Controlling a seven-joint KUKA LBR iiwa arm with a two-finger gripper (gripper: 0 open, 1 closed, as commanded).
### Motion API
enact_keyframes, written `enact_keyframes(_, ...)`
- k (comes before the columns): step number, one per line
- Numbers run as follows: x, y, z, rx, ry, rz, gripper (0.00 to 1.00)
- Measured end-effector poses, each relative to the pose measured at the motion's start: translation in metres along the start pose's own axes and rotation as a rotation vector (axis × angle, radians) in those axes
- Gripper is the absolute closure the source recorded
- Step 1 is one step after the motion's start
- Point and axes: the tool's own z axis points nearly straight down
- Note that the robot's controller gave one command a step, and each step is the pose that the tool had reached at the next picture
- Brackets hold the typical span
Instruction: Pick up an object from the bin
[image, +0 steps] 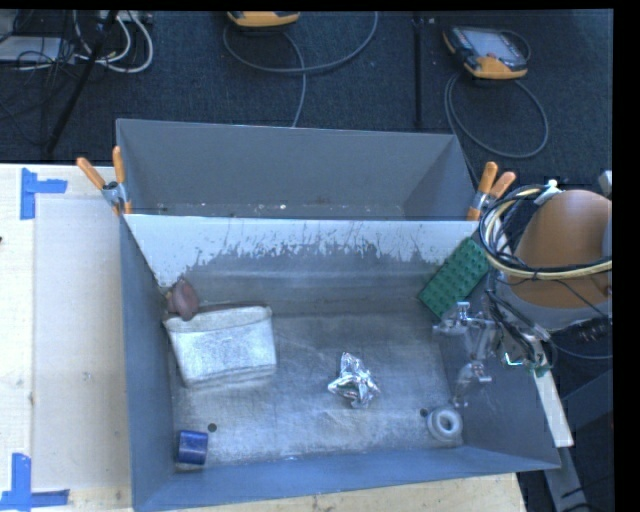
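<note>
The gripper (470, 380), whether apart or together could not be told, hung just beside the small grey ring (444, 423) and likely needed centring over it before descending.

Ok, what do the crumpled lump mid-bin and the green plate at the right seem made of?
The crumpled lump looks like metal foil: silvery, shiny, sharply creased. The green plate, standing tilted, looks like hard moulded plastic, matte, with a regular grid of studs; probably a building-brick baseplate.
</note>
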Motion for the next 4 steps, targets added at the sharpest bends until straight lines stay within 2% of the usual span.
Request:
enact_keyframes(1, -0.026, 0.074, 0.011, -0.002, -0.008, 0.229, 0.00)
enact_keyframes(2, -0.001, 0.134, 0.061, 0.002, -0.013, 0.244, 0.00)
enact_keyframes(3, -0.003, 0.134, 0.057, 0.000, -0.018, 0.241, 1.00)
enact_keyframes(4, 0.041, 0.127, -0.107, 0.002, -0.015, 0.056, 1.00)
